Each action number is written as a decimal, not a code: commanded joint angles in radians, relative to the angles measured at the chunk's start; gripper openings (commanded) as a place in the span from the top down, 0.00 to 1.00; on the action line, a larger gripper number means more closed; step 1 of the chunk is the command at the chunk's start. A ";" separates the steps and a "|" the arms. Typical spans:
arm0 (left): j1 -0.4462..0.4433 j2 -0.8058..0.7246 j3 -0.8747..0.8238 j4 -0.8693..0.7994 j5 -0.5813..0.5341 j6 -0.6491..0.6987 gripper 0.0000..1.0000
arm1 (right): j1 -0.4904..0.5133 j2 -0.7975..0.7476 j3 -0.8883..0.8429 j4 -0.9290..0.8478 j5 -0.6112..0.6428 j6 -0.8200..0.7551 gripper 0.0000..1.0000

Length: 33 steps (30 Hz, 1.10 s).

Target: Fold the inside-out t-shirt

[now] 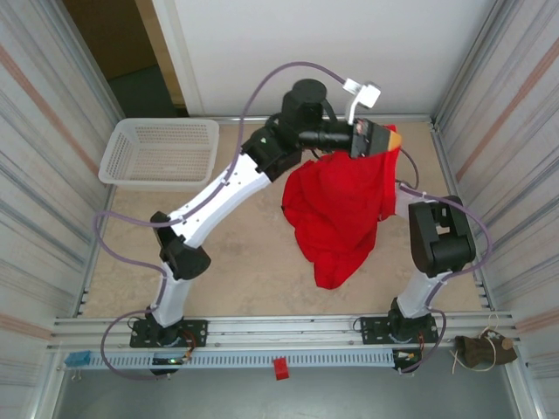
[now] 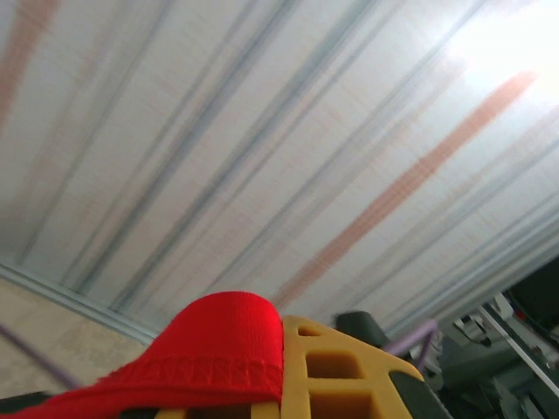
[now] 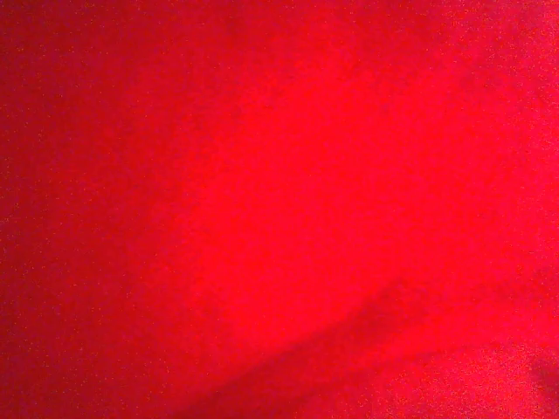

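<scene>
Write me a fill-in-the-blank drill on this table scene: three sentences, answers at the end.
1. The left tool holds up a t-shirt coloured ____.
2. The mesh basket on the table is coloured ____.
3. In the top view, the basket sits to the ____ of the t-shirt.
Missing words: red; white; left.

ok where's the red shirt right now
In the top view the t-shirt hangs from the left gripper, right of centre, beside the right arm.
</scene>
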 commanded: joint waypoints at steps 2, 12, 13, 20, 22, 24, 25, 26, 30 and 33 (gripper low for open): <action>0.105 0.026 0.053 0.110 0.086 -0.075 1.00 | -0.011 -0.112 -0.045 -0.084 -0.062 -0.113 0.28; 0.204 0.245 0.310 0.286 0.168 -0.344 1.00 | 0.087 -0.159 -0.027 -0.222 -0.063 -0.210 0.30; 0.204 0.248 0.316 0.291 0.164 -0.353 1.00 | 0.098 -0.146 -0.019 -0.224 -0.058 -0.207 0.30; 0.181 0.235 0.329 0.318 0.155 -0.375 1.00 | 0.175 -0.037 0.012 -0.207 -0.024 -0.186 0.37; 0.163 0.227 0.327 0.321 0.160 -0.378 1.00 | 0.194 -0.005 0.018 -0.219 0.002 -0.192 0.38; 0.135 0.220 0.322 0.323 0.166 -0.378 1.00 | 0.203 0.031 0.019 -0.232 0.037 -0.205 0.38; 0.119 0.216 0.321 0.326 0.170 -0.378 1.00 | 0.203 0.047 0.018 -0.235 0.047 -0.206 0.39; 0.101 0.213 0.319 0.327 0.174 -0.378 1.00 | 0.201 0.062 0.014 -0.234 0.062 -0.205 0.39; 0.030 0.200 0.319 0.311 0.189 -0.355 1.00 | 0.185 0.085 0.007 -0.232 0.109 -0.192 0.36; -0.009 0.189 0.312 0.307 0.196 -0.342 1.00 | 0.182 0.092 0.013 -0.229 0.123 -0.181 0.22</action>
